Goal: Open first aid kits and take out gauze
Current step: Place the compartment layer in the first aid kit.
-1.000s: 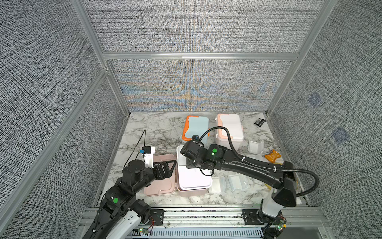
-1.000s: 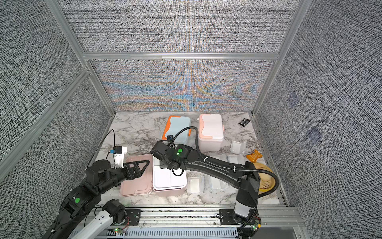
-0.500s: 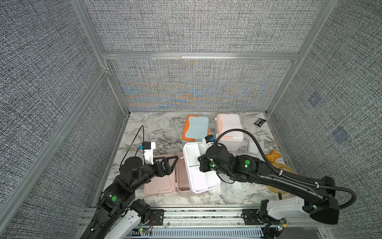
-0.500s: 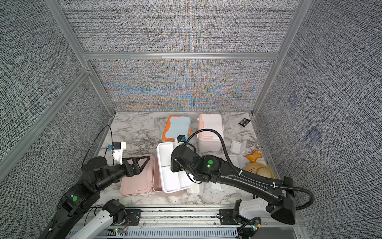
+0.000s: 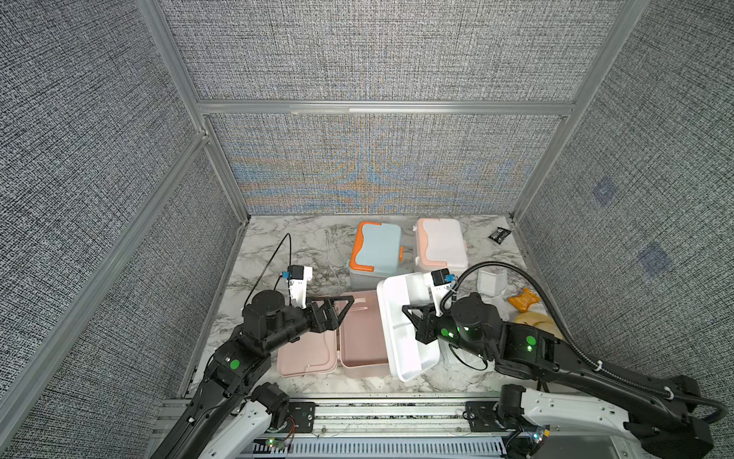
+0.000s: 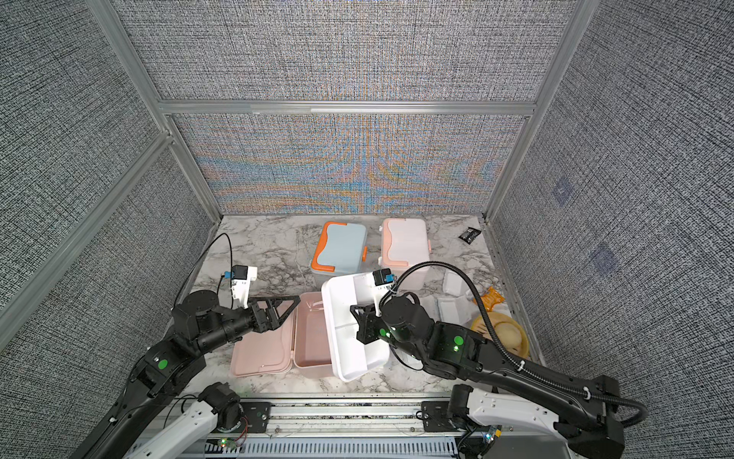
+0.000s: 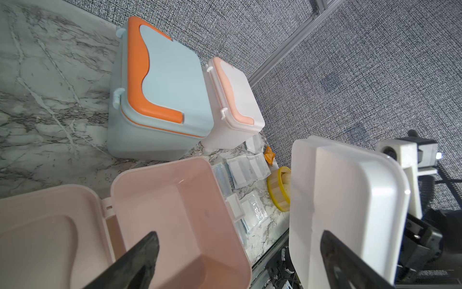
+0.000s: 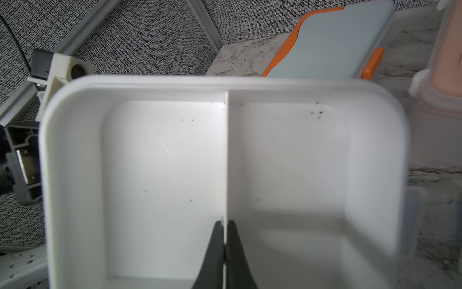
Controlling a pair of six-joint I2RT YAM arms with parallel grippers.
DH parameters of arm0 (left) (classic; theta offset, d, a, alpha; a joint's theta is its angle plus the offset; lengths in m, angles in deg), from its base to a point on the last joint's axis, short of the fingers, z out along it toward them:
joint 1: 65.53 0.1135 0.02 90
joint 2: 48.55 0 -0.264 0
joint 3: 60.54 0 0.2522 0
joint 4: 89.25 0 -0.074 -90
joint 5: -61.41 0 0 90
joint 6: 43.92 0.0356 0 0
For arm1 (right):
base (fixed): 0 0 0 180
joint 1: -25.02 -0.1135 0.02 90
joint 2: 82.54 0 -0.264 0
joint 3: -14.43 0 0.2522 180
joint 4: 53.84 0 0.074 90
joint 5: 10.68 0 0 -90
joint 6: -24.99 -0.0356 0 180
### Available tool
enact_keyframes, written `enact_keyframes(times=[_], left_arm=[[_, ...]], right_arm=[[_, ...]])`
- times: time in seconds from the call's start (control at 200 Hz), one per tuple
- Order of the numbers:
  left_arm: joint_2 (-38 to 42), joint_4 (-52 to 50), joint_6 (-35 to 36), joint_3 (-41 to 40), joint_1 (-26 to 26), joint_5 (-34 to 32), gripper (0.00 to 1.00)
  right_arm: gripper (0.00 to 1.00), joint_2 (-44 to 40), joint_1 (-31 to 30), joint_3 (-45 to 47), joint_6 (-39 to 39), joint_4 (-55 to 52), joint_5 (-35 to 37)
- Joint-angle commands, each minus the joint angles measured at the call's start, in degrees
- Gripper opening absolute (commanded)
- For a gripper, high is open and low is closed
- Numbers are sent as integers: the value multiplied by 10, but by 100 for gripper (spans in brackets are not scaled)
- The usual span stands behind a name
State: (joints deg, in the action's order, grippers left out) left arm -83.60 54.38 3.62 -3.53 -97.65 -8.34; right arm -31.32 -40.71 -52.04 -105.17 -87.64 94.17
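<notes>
- Grip: right tool point(image 8: 226, 225) clamped on centre divider of white divided tray point(image 5: 397, 302); tray held tilted.
- left tool point(image 7: 237, 236): jaws spread, empty, open pink kit point(image 5: 359, 337) directly beneath.
- Gauze pads point(image 7: 250, 167): flat on counter point(image 5: 278, 246), under right tool's arm.

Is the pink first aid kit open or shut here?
Open: the pink first aid kit has its lid folded back flat beside it, interior exposed in both top views.
</notes>
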Motion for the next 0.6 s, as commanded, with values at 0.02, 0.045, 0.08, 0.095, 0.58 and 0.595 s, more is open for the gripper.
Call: enact_keyframes(times=[0.02, 0.045, 0.08, 0.095, 0.58, 0.595], left_arm=[[-6, 38, -1, 2, 1, 23, 100], [-6, 43, -1, 0, 1, 22, 100], [-6, 50, -2, -2, 0, 22, 100], [-7, 53, -2, -3, 0, 21, 100], [-58, 147, 19, -9, 0, 0, 100], [-58, 144, 20, -9, 1, 2, 100]], right_arm=[[0, -28, -1, 12, 18, 37, -6], [0, -31, -1, 13, 22, 37, -7], [0, -36, -1, 14, 27, 38, -9], [0, -39, -1, 13, 30, 39, -10], [0, -100, -1, 0, 70, 30, -18], [0, -99, -1, -1, 72, 31, -17]])
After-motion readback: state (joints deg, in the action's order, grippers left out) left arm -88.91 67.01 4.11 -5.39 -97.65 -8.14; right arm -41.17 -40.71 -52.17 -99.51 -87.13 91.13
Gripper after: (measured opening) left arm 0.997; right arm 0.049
